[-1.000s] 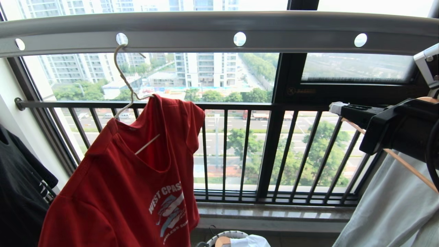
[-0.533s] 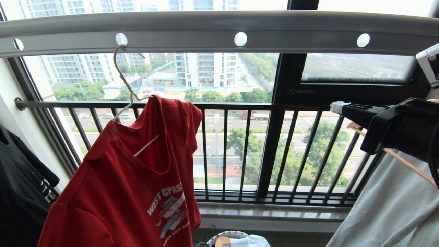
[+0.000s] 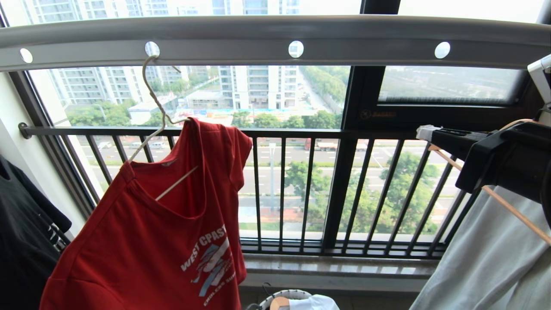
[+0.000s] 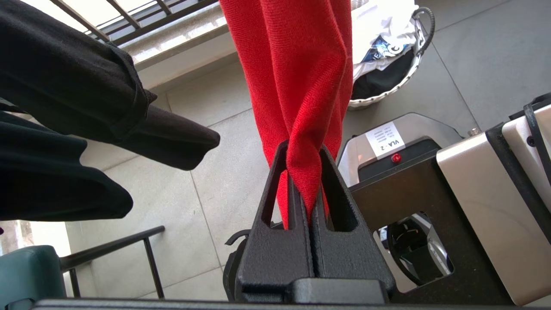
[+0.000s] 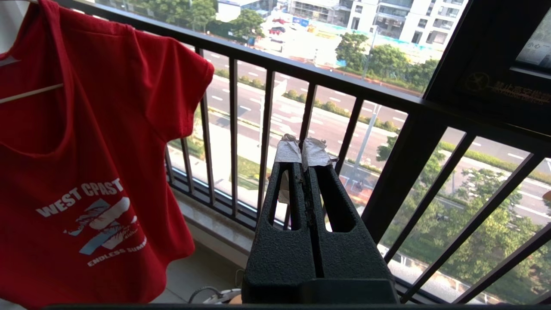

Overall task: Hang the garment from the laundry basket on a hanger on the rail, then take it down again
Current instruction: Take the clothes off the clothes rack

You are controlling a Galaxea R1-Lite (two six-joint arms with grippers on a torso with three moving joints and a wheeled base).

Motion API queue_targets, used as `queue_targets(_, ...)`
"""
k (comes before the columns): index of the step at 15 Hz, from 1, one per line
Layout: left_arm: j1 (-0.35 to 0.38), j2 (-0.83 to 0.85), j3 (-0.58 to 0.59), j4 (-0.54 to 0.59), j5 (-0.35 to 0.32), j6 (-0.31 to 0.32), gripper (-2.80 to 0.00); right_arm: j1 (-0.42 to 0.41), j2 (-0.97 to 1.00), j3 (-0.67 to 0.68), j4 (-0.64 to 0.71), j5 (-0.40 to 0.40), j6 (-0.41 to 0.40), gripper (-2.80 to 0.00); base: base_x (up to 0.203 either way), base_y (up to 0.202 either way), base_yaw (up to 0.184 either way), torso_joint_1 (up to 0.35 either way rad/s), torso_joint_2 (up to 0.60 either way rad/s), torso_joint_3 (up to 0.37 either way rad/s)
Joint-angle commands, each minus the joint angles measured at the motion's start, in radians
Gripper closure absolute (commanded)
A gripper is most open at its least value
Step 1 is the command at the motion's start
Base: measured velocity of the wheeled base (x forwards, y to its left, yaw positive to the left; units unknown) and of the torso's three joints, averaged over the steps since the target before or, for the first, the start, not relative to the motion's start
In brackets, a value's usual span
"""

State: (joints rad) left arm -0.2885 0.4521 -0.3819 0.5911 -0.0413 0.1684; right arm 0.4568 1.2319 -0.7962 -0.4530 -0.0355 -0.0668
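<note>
**Shirt pulled lower on the hanger, left gripper pinching its hem**

Against a second ago, the shirt sits lower and further askew on the hanger: its left shoulder has slid down the wire, more of the bare arm shows above the collar, and the chest print has shifted slightly left in the head view. The hook stays in the same hole near the left end of the rail. The right arm at the right edge has hardly shifted.

The left gripper is out of the head view; the wrist view shows its fingers pressed together on a twisted fold of the red cloth, which rises taut from between them. The shirt's lower part is cut off by the bottom of the head view, and most of the hanger's frame is hidden inside the shirt. The right gripper is held level before the window railing, its taped fingers closed on nothing. A black shirt at the left edge and a pale garment on a wood hanger at the right are only partly in view.

The basket stands on the floor below the window sill, holding white and dark clothes and, in the head view, a wooden hanger end.
</note>
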Motion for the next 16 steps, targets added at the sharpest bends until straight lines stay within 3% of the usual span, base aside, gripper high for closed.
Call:
queue_targets(1, 0.000, 0.000, -0.010, 0.001, 0.000, 0.000, 0.00, 0.000, -0.005, 0.000, -0.003, 0.000, -0.001, 0.00, 0.000, 0.000, 0.000, 0.000, 0.00, 0.000)
queue_targets(4, 0.000, 0.001, -0.035, 0.000, 0.000, -0.007, 0.00, 0.000, -0.006, 0.000, -0.003, -0.001, -0.001, 0.00, 0.000, 0.000, 0.000, 0.000, 0.00, 0.000)
queue_targets(5, 0.002, 0.001, -0.040, 0.001, 0.000, -0.007, -2.80, 0.000, -0.006, 0.000, -0.003, -0.001, -0.001, 0.00, 0.000, 0.000, 0.000, 0.000, 0.00, 0.000)
queue_targets(9, 0.002, 0.000, -0.085, 0.006, 0.011, -0.007, -2.80, 0.000, -0.012, 0.000, -0.003, -0.001, -0.001, 0.00, 0.000, 0.000, 0.000, 0.000, 0.00, 0.000)
queue_targets(14, 0.003, -0.002, -0.236, 0.046, 0.049, -0.009, -2.80, 0.000, -0.011, -0.001, -0.003, -0.001, -0.001, 0.00, 0.000, 0.000, 0.000, 0.000, 0.00, 0.000)
queue_targets(15, 0.003, -0.005, -0.269, 0.076, 0.048, -0.010, -0.33, 0.000, -0.011, 0.000, -0.003, -0.001, -0.001, 0.00, 0.000, 0.000, 0.000, 0.000, 0.00, 0.000)
queue_targets(16, 0.003, -0.015, -0.282, 0.082, 0.046, -0.010, 0.00, 0.000, -0.011, -0.001, -0.003, -0.001, -0.001, 0.00, 0.000, 0.000, 0.000, 0.000, 0.00, 0.000)
